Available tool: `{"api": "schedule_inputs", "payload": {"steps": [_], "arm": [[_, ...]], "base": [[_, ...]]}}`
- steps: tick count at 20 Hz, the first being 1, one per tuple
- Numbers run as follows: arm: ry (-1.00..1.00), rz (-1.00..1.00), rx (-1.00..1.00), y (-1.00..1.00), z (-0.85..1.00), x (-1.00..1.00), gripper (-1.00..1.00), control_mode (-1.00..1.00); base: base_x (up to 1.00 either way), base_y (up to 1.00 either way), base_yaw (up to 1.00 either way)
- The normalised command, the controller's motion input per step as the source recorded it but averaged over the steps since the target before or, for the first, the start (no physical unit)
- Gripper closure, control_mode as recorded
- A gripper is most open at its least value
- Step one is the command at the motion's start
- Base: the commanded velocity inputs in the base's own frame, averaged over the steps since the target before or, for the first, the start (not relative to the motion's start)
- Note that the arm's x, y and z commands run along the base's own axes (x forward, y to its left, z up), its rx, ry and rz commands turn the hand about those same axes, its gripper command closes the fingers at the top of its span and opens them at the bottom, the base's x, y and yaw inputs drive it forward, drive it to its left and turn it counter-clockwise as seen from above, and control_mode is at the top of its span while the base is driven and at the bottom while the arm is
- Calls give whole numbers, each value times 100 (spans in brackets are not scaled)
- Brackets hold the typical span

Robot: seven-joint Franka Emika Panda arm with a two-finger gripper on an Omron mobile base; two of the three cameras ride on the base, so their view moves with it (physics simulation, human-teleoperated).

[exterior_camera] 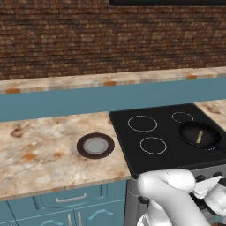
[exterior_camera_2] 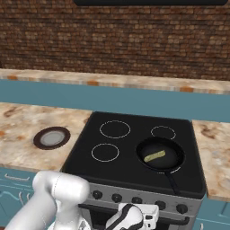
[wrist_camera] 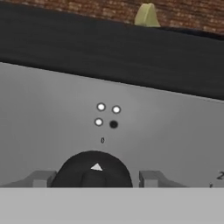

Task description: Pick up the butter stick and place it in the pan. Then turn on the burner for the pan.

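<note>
Butter stick (exterior_camera_2: 155,156) lies in pan (exterior_camera_2: 160,155) on stove, long axis 2–8 o'clock. Gripper (wrist_camera: 92,179) faces front panel, fingers spread, nothing grasped, straddling black knob (wrist_camera: 92,170); pointer at 12 o'clock.

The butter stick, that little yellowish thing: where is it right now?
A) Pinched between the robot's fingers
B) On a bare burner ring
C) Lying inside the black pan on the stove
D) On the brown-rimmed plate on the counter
C: the butter stick lies on the floor of the pan, which sits on the front right burner, while the plate on the counter holds nothing.
</note>
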Motion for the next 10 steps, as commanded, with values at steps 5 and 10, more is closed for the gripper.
{"api": "schedule_inputs", "payload": {"steps": [5, 10], "arm": [[0, 0, -24, 11, 0, -18, 100, -100], [0, 0, -29, 14, 0, -19, 100, -100]], "base": [[0, 0, 0], [0, 0, 0]]}}
